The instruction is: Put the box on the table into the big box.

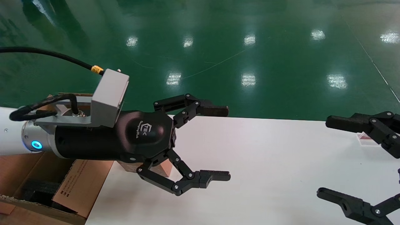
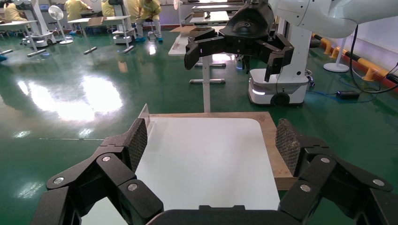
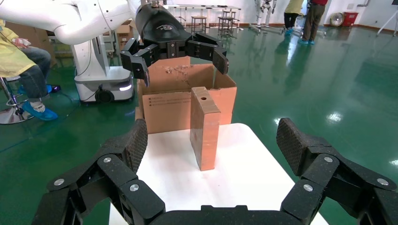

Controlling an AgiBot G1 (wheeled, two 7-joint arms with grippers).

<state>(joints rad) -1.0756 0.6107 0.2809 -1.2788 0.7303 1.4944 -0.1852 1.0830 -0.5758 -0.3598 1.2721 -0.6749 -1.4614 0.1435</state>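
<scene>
The box (image 3: 205, 129) stands on its narrow edge on the white table (image 3: 244, 173), round hole in its top side. In the head view only a brown corner of the box (image 1: 163, 170) shows under my left gripper (image 1: 227, 143). The left gripper is open and empty, hovering above the box; it also shows in the right wrist view (image 3: 180, 65) and its own view (image 2: 212, 140). The big box (image 1: 78, 184) sits off the table's left end, black foam inside; it also shows behind the box (image 3: 173, 101). My right gripper (image 1: 325, 157) is open and empty over the table's right part.
A small red-and-white card stand (image 1: 364, 139) sits at the table's right, near the right gripper. A wooden board (image 2: 274, 145) sticks out under the table's end. Green floor lies beyond the far edge. Other tables, robots and people are far behind.
</scene>
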